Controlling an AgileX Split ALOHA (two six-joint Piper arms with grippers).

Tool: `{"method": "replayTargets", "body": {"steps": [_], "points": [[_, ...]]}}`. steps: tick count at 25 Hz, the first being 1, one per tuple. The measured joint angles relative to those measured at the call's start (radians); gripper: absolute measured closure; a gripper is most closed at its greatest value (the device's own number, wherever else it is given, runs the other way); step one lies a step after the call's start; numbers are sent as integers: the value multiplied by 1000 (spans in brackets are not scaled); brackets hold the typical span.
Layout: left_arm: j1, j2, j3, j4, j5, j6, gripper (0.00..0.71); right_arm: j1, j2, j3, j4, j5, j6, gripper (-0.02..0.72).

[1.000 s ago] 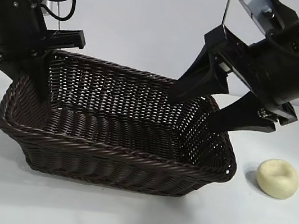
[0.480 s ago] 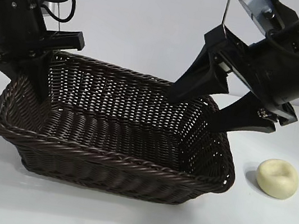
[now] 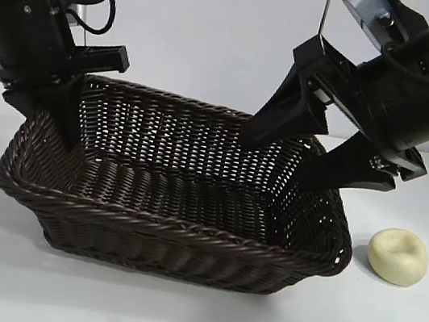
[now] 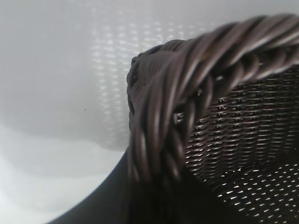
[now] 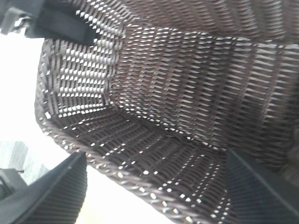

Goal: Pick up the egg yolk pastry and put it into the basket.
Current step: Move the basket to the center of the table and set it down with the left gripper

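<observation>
The egg yolk pastry (image 3: 398,256) looks light, soft and crumbly; grip its rounded sides gently. Right gripper (image 3: 305,155): jaws spread. Left gripper (image 3: 65,117): jaws pinching the wicker basket (image 3: 178,233) rim.

Count from my side: one basket (image 3: 171,228), dark woven wicker, one braided rim. One egg yolk pastry (image 3: 399,256), pale, on the table (image 3: 173,318) just outside the basket wall, below my right gripper (image 3: 289,152). Two grippers in all, mine: the right over the basket's far right corner, the left gripper (image 3: 62,116) at its left end wall. One table.
</observation>
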Motion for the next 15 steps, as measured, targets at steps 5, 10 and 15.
{"method": "replayTargets", "body": {"steps": [5,10,15], "points": [[0,4,-2,2,0,0,613,0,0,0,-2,1,0,125],[0,4,-2,12,-1,-1,583,0,0,0,-3,2,0,125],[0,0,-10,18,-2,-1,230,0,0,0,-4,1,0,125]]}}
